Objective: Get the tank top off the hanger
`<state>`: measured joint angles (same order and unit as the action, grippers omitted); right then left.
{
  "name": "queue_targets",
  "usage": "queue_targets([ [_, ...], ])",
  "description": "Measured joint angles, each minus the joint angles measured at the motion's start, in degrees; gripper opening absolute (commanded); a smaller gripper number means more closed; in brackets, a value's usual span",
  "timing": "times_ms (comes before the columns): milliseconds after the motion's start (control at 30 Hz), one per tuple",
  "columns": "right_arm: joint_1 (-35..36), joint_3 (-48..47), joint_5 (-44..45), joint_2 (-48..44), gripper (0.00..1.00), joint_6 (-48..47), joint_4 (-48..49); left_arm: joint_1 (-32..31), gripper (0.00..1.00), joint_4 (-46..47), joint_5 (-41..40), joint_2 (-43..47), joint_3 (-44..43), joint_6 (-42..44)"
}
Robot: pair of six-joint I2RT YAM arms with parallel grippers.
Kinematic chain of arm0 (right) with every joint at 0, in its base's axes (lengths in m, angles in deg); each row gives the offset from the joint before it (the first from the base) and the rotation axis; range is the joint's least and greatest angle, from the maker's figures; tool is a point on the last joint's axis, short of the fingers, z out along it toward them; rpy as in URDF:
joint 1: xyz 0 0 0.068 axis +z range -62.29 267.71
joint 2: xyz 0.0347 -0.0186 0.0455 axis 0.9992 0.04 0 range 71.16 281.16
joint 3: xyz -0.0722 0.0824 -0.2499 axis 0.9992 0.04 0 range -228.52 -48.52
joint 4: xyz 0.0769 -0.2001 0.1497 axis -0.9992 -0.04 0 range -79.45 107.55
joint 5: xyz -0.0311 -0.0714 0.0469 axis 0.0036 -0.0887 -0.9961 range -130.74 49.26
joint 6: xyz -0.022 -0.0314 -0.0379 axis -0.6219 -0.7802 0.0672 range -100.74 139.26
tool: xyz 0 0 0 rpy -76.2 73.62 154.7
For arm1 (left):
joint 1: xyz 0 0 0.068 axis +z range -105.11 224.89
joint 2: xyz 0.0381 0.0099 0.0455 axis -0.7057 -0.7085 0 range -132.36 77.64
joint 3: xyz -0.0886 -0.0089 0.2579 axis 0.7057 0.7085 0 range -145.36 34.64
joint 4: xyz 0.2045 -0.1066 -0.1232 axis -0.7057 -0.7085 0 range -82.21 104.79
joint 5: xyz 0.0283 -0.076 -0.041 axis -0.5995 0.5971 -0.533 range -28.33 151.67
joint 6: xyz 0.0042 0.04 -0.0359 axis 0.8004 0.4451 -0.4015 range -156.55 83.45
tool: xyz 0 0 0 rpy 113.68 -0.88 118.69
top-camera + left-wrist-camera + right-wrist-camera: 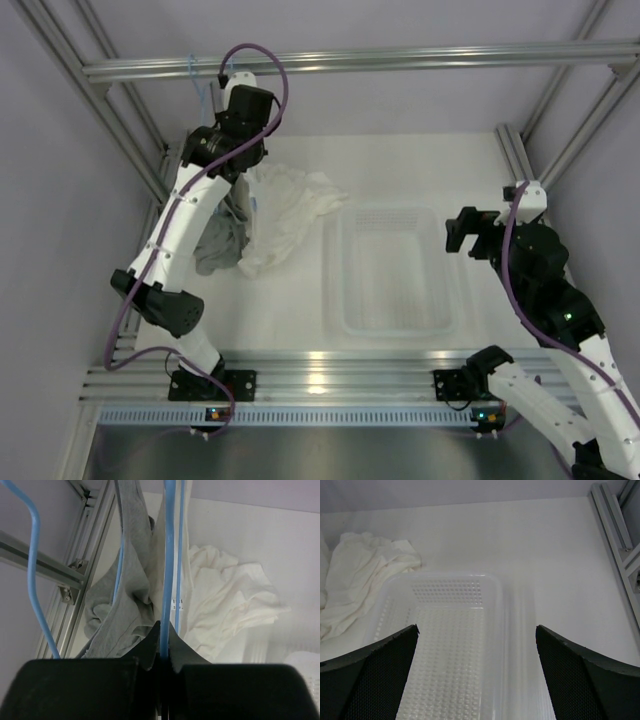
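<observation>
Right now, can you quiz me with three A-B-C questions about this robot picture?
1. Where is the clear basket? A. right of the white tank top B. on a shelf C. on a chair
2. What colour is the hanger in the left gripper? A. red B. light blue C. black
3. How is the right gripper? A. open B. shut on the basket C. shut on the tank top
Answers: 1 A, the top view shows it beside the tank top; 2 B, the wire it pinches is light blue; 3 A, its jaws stand wide apart.
</observation>
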<state>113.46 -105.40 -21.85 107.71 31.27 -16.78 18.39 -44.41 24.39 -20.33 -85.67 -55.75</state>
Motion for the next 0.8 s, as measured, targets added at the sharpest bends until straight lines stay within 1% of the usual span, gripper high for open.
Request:
queue_targets([
  [133, 0.0, 0.0, 0.0, 0.0, 0.99, 0.0, 0.0, 0.0, 0.00, -0.7, 1.5, 0.3, -2.0, 1.8],
  [267, 0.0, 0.0, 0.0, 0.3, 0.99, 0.0, 0.0, 0.0, 0.00, -0.8, 4.0, 1.6, -2.0, 3.9],
  [367, 0.0, 0.0, 0.0, 0.6, 0.99, 0.0, 0.0, 0.0, 0.00, 1.6, 5.7, 3.6, -1.2, 4.6],
  [567, 0.0, 0.0, -0.1, 0.7, 0.99, 0.0, 0.0, 0.0, 0.00, 6.4, 8.5, 11.4, 4.1, 4.8],
  [800, 0.0, 0.0, -0.4, 0.6, 0.99, 0.0, 0.0, 0.0, 0.00, 7.8, 14.4, 18.4, 9.9, 4.7],
])
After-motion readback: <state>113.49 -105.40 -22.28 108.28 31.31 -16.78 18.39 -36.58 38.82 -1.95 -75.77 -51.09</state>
